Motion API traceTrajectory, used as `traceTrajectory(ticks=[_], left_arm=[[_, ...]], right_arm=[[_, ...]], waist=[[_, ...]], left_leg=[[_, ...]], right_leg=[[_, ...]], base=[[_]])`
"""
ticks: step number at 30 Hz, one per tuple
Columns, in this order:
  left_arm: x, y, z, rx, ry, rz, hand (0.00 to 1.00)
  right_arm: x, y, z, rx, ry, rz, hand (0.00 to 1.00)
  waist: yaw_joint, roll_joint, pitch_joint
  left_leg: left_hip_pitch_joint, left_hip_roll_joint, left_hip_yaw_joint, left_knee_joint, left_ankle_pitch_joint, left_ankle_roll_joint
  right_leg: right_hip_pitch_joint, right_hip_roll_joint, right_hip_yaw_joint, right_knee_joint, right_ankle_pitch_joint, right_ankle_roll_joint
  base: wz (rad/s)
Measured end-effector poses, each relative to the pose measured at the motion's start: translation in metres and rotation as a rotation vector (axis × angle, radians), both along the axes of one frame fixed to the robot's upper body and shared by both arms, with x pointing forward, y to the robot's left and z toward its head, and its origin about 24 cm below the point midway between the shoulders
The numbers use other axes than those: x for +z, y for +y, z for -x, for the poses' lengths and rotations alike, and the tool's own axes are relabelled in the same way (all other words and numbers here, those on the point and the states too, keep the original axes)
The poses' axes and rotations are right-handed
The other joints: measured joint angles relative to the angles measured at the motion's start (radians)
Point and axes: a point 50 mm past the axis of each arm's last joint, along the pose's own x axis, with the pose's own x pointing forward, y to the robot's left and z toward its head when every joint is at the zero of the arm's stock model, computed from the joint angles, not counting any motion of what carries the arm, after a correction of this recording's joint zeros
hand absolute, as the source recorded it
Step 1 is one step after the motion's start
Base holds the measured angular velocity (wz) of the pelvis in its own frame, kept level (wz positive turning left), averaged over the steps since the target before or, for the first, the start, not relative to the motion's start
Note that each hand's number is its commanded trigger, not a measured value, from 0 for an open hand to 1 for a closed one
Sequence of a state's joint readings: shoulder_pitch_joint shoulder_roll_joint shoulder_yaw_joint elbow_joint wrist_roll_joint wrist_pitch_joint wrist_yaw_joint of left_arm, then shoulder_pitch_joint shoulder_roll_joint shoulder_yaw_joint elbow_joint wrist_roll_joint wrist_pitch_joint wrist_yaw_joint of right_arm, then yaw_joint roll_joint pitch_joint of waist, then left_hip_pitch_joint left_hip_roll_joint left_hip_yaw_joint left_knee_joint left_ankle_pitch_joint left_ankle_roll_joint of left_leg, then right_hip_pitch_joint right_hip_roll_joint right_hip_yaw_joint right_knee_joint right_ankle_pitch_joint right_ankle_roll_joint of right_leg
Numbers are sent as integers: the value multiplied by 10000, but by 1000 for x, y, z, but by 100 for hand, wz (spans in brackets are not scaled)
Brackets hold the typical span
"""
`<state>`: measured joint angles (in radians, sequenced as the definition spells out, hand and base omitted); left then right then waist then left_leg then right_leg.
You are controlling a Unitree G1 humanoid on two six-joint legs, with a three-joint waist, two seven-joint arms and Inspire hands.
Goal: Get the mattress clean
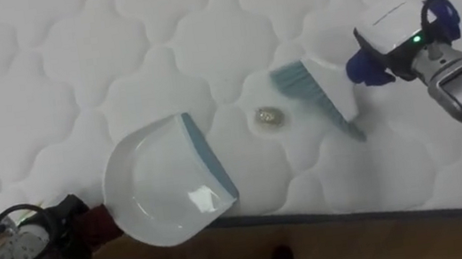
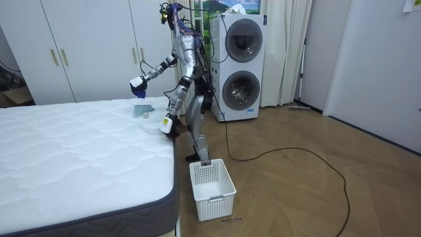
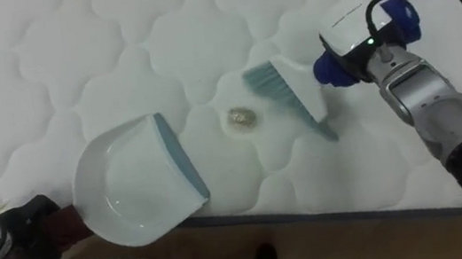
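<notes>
One scrap [image 1: 268, 117], one brush [image 1: 320, 91], one dustpan [image 1: 154, 189] on the mattress [image 1: 71, 70]!
Right hand [image 1: 370, 65] clenches brush, two o'clock of scrap; dustpan at eight, handle hidden under left hand [image 1: 66, 233], grip closed.

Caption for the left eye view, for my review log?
On the mattress, the right robot hand holds a brush beside a small scrap; the left robot hand holds a dustpan at the edge.

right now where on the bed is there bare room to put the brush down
Bare quilted mattress spreads beyond the dustpan, left of the brush; another bare patch lies between brush and the bed's near edge. Crowded: between dustpan and brush, where a small scrap lies.
</notes>
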<state>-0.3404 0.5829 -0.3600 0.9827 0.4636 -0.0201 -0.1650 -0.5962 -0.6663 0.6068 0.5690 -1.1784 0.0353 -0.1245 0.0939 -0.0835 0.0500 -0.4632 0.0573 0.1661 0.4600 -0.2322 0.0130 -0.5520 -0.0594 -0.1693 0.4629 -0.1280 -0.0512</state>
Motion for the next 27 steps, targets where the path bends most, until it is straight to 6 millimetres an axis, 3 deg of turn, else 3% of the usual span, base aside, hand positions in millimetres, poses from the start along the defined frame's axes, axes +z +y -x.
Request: traceTrajectory(ticks=[21, 27], left_arm=[[-12, 4, 12, 234, 744, -15, 100], [-19, 1, 17, 201, 1049, -7, 100]], right_arm=[[-15, 70, 15, 1311, 2225, -534, 100], [-20, 78, 16, 1150, 2887, -599, 100]], waist=[[-75, 191, -58], [-71, 310, -53]], left_leg=[[365, 33, 128, -114, 29, -71], [371, 13, 123, -29, 18, -52]], right_leg=[[279, 1, -128, -81, 61, -60], [277, -91, -261, 35, 60, -61]], base=[[-2], [0]])
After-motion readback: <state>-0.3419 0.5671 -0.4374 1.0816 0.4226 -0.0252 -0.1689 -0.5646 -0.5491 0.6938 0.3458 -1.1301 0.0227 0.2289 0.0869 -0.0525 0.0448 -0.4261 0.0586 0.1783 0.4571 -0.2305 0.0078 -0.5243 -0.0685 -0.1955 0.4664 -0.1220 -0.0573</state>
